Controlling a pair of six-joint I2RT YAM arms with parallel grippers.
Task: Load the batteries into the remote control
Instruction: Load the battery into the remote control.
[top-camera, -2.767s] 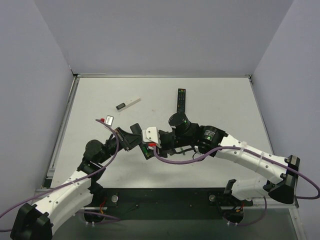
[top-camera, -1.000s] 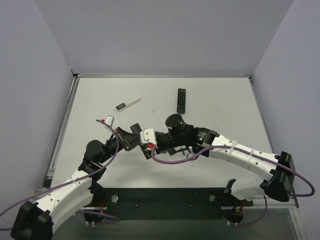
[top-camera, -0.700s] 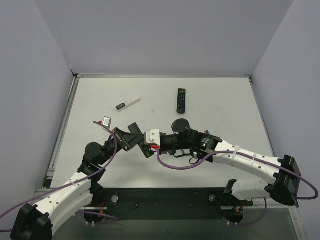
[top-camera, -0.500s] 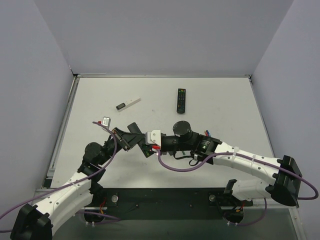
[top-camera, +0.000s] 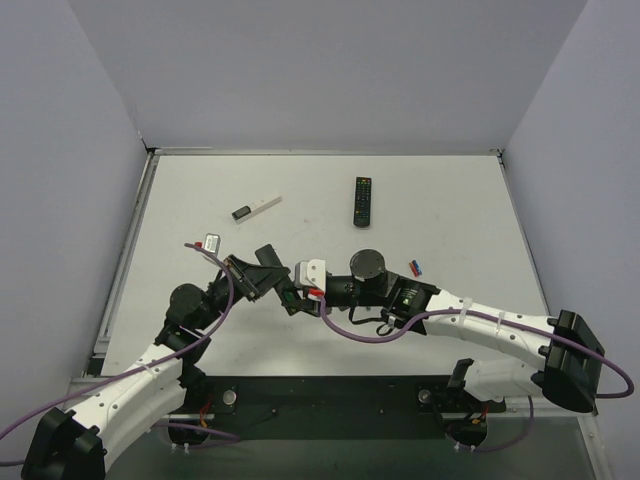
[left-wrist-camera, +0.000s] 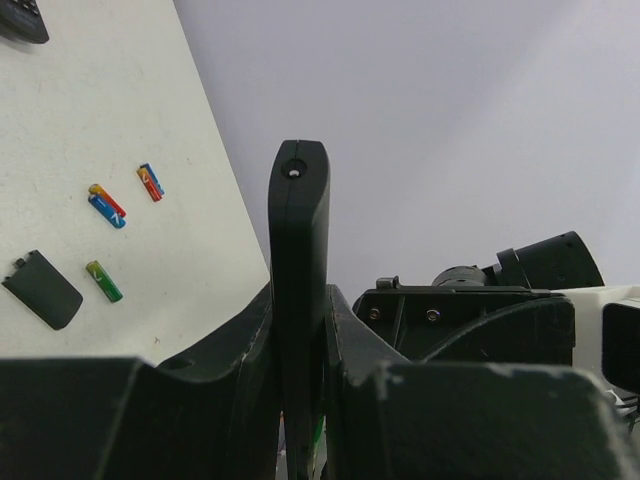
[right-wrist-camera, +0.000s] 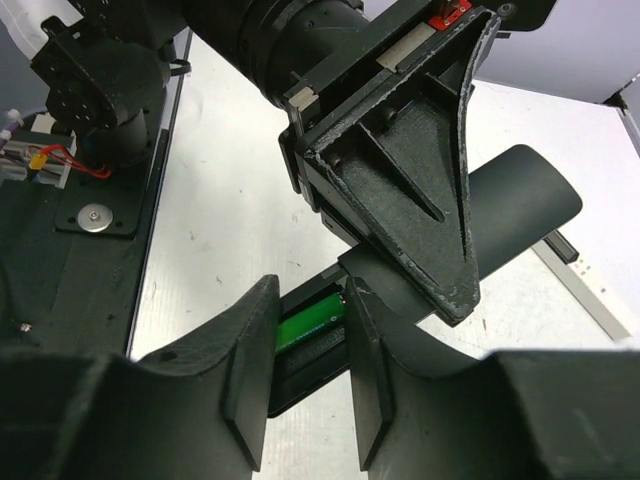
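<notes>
My left gripper (top-camera: 264, 274) is shut on the slim black remote control (left-wrist-camera: 298, 220) and holds it edge-up above the table, its jaws pressed on both faces. The remote's battery compartment (right-wrist-camera: 312, 372) is open, with a green battery (right-wrist-camera: 310, 322) lying in one slot. My right gripper (right-wrist-camera: 308, 298) meets the remote from the right (top-camera: 300, 290), its fingers narrowly apart and opening at that green battery. Loose batteries (left-wrist-camera: 107, 205) and the black back cover (left-wrist-camera: 42, 302) lie on the table; in the top view two of the batteries (top-camera: 414, 267) show beside the right arm.
A longer black remote with buttons (top-camera: 363, 200) lies at the back middle. A thin white stick with a dark end (top-camera: 257, 209) lies at the back left. A small white and red item (top-camera: 212, 241) sits left of my left gripper. Walls enclose the table.
My right arm has shifted slightly and uncovered some of the loose batteries on the table. Both grippers stay together at the remote.
</notes>
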